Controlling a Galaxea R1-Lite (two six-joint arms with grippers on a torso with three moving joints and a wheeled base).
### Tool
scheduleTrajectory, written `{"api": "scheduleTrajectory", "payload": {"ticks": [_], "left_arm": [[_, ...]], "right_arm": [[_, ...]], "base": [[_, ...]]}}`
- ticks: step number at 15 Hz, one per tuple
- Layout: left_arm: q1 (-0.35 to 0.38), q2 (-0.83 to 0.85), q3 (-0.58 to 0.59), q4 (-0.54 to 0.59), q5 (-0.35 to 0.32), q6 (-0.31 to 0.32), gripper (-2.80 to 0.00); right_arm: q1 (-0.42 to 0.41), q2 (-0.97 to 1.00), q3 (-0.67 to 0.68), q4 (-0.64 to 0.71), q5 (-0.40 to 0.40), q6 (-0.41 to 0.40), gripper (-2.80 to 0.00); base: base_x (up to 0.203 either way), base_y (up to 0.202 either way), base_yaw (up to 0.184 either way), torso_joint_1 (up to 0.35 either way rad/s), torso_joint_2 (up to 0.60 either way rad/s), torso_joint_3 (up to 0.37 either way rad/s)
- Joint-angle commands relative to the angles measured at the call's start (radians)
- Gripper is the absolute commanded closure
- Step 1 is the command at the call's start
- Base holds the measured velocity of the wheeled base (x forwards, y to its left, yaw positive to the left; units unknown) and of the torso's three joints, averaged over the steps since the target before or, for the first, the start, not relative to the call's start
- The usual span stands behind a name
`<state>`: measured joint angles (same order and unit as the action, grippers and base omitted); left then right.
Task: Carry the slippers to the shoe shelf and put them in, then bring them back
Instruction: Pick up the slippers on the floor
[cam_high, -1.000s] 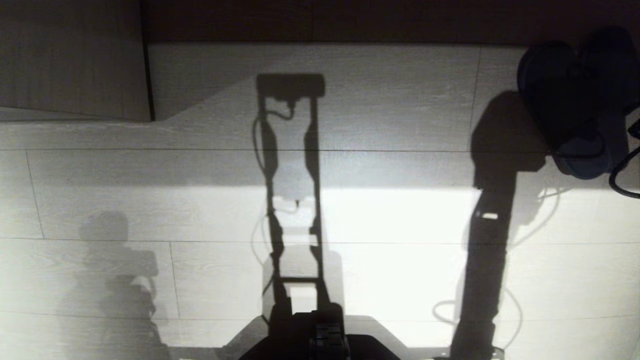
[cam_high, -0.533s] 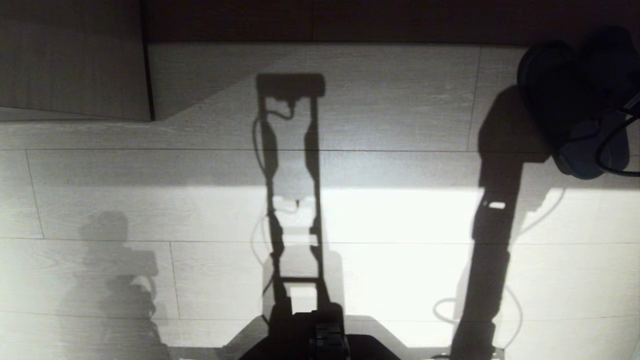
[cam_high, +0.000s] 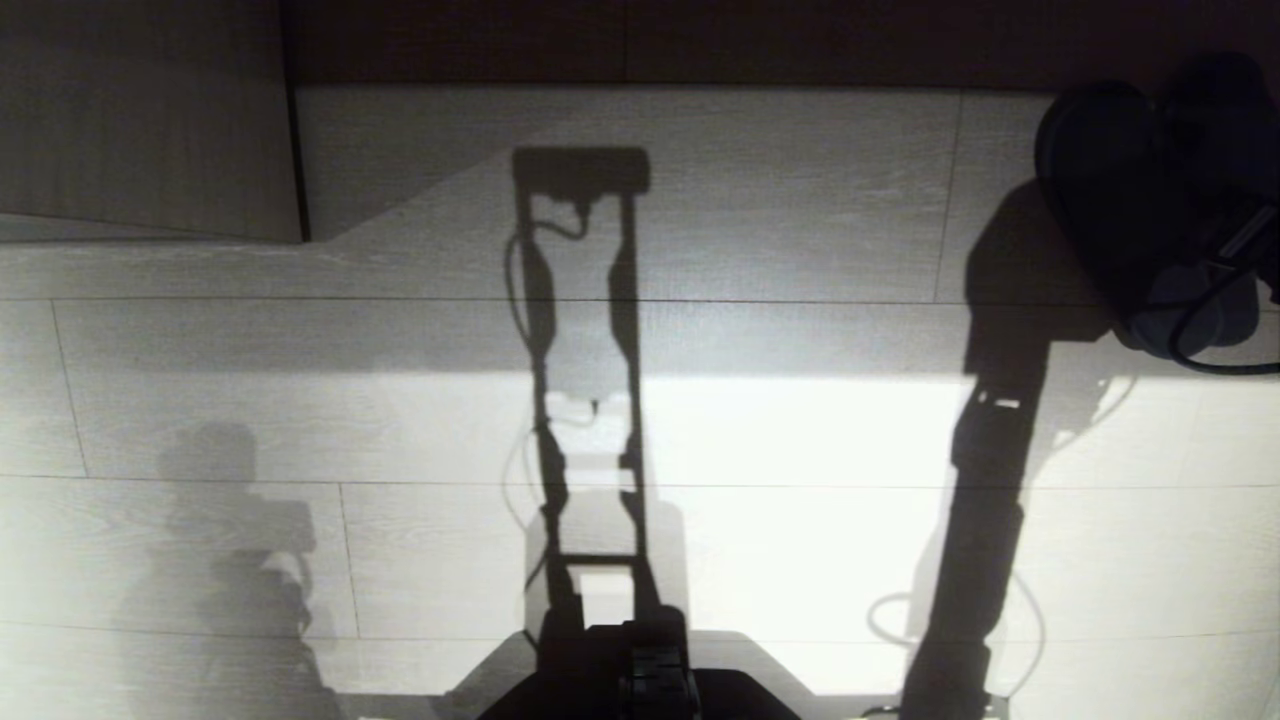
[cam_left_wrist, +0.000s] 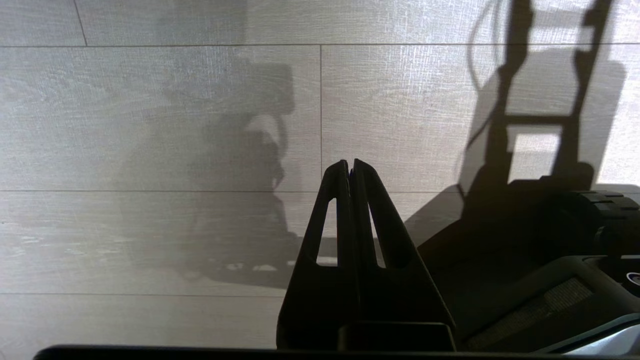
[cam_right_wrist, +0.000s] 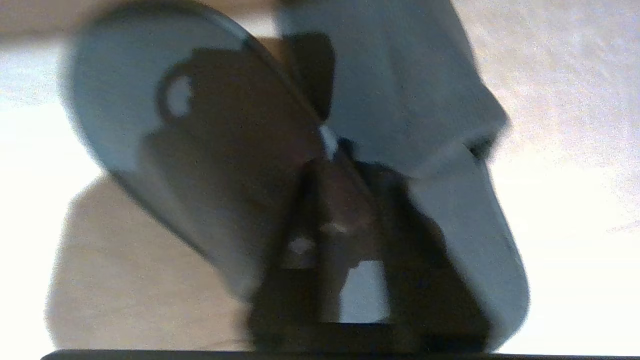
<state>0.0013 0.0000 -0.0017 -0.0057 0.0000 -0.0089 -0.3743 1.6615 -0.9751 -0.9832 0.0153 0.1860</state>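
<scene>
The slippers (cam_high: 1110, 170) show as a dark pair at the far right of the head view, toes pointing away from me, over the pale floor. In the right wrist view one slipper's sole (cam_right_wrist: 150, 125) and the other's grey upper (cam_right_wrist: 410, 80) spread to either side of my right gripper (cam_right_wrist: 340, 165). Its fingers stand close together at the slippers' inner edges; the view is blurred. My left gripper (cam_left_wrist: 350, 162) is shut and empty, parked low over the floor beside my base. Pale wood boards (cam_high: 150, 130) with a dark upright edge stand at the far left; whether they are the shoe shelf I cannot tell.
A dark band (cam_high: 700, 40) runs along the far side of the plank floor (cam_high: 800, 450). Shadows of my torso and right arm lie across the floor. A black cable (cam_high: 1200, 345) loops below the slippers. My base (cam_high: 655, 680) fills the near middle edge.
My right wrist and its cable have shifted at the right edge of the head view, and the arm's shadow has slid slightly right. The slippers stay in nearly the same place.
</scene>
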Motion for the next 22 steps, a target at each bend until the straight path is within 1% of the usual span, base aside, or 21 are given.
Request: {"api": "scheduleTrajectory", "payload": {"ticks": [1,12,15,16,17,19,20,22], "left_arm": [[0.000,0.000,0.000,0.000,0.000,0.000,0.00],[0.000,0.000,0.000,0.000,0.000,0.000,0.00],[0.000,0.002,0.000,0.000,0.000,0.000,0.00],[0.000,0.000,0.000,0.000,0.000,0.000,0.00],[0.000,0.000,0.000,0.000,0.000,0.000,0.00],[0.000,0.000,0.000,0.000,0.000,0.000,0.00],[0.000,0.000,0.000,0.000,0.000,0.000,0.00],[0.000,0.001,0.000,0.000,0.000,0.000,0.00]], "right_arm": [[-0.012,0.011,0.010,-0.007,0.000,0.001,-2.80],[-0.026,0.031,0.025,-0.007,0.002,0.004,-2.80],[-0.033,0.049,0.036,-0.012,0.007,-0.012,-2.80],[-0.053,0.047,0.058,-0.014,0.024,-0.025,-2.80],[-0.082,0.044,0.067,-0.015,0.063,-0.043,-2.80],[-0.092,0.046,0.068,-0.016,0.073,-0.068,-2.80],[-0.102,0.054,0.067,-0.015,0.077,-0.104,-2.80],[-0.121,0.072,0.067,-0.015,0.105,-0.146,-2.80]], "base": [[0.000,0.000,0.000,0.000,0.00,0.000],[0.000,0.000,0.000,0.000,0.00,0.000],[0.000,0.000,0.000,0.000,0.00,0.000],[0.000,0.000,0.000,0.000,0.00,0.000],[0.000,0.000,0.000,0.000,0.00,0.000],[0.000,0.000,0.000,0.000,0.00,0.000],[0.000,0.000,0.000,0.000,0.00,0.000],[0.000,0.000,0.000,0.000,0.00,0.000]]}}
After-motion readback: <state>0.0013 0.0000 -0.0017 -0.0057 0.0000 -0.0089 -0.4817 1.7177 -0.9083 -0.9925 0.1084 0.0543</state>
